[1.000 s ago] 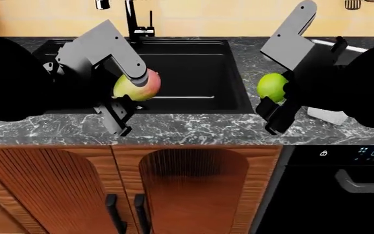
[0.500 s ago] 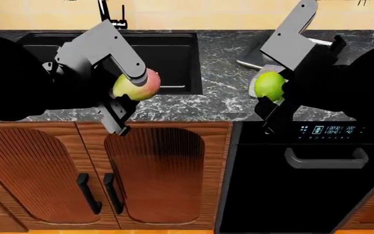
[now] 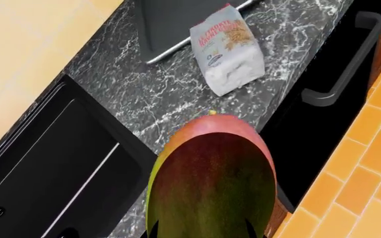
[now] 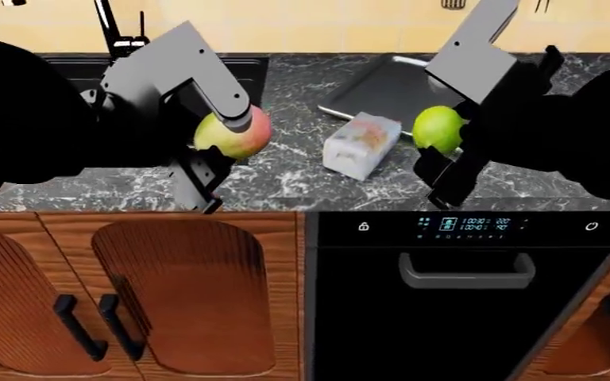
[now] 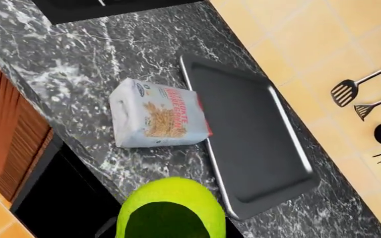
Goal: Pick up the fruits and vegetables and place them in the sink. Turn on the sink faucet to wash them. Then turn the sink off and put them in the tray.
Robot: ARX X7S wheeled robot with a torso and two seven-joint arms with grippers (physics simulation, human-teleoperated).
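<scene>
The left gripper (image 4: 218,151) holds the mango (image 4: 233,132) above the counter (image 4: 283,171), just right of the sink (image 4: 244,73), its fingers pinching the fruit from either side. The right gripper (image 4: 445,155) carries the lime (image 4: 438,128) the same way, hanging over the near edge of the tray (image 4: 390,83). In the right wrist view the lime (image 5: 170,210) fills the bottom of the picture, and the fingers themselves are barely seen, so the exact contact points are hard to judge there.

A grain bag (image 4: 361,145) lies on the counter between the two fruits, touching or slightly overlapping the near corner of the tray. The faucet (image 4: 109,28) stands behind the sink at far left.

Both fruits look firm, smooth and round, so they should be fairly light but liable to roll or slip. A grip across the widest part, at the equator, seems safest; a hold nearer an end could let the piece squirt out. The mango is the larger and probably heavier, so it wants a wider spread and steady pressure. On release, both are likely to roll in the shallow tray, so they should be set down low and gently, well inside the rim and clear of the bag.
</scene>
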